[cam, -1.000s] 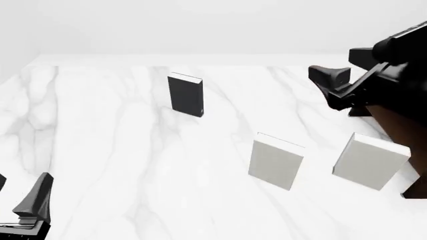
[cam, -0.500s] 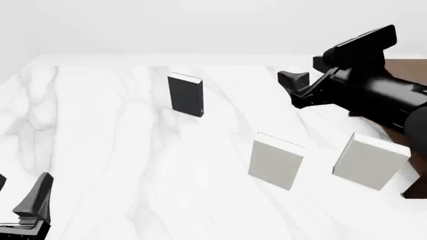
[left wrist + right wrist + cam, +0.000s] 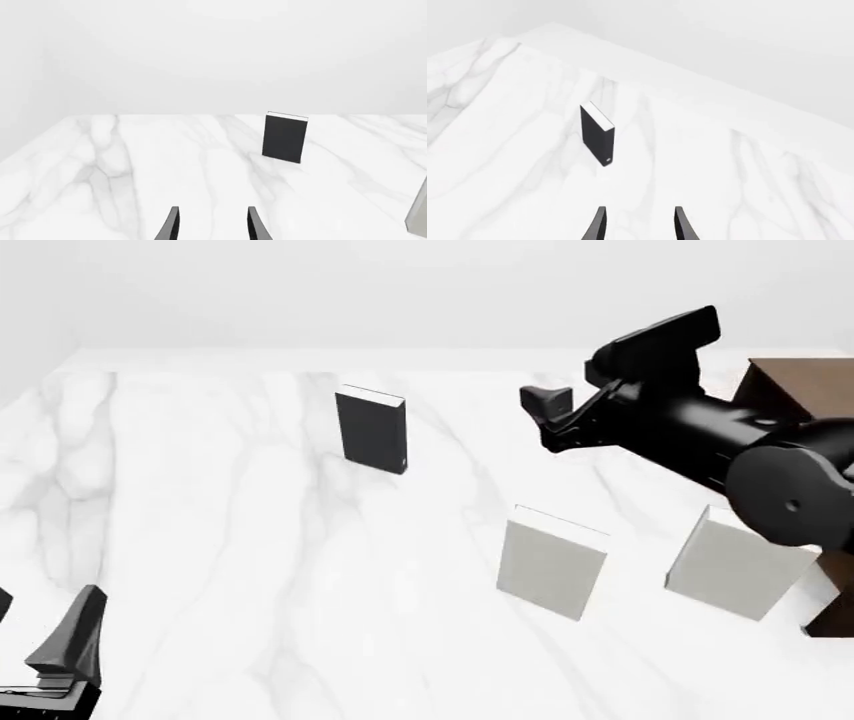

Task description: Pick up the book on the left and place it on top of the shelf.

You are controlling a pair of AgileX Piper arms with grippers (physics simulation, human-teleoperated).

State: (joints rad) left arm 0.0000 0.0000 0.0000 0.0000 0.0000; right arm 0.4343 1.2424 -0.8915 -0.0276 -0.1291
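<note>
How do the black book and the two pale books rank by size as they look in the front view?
1. Right pale book and middle pale book: alike, unranked.
2. Black book: smallest-looking, though farther from the camera.

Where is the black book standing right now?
In the front view the black book stands upright, left of centre toward the table's far side, apart from the two pale books nearer on the right.

A fixed front camera looks forward and down from the arms' near side, taking in the whole marble table (image 3: pixel 240 570). The left wrist camera sits low at the near left, facing the far wall; the right wrist camera looks down from higher up at the right. All three views share the upright black book (image 3: pixel 371 430) (image 3: pixel 285 137) (image 3: pixel 598 133).
</note>
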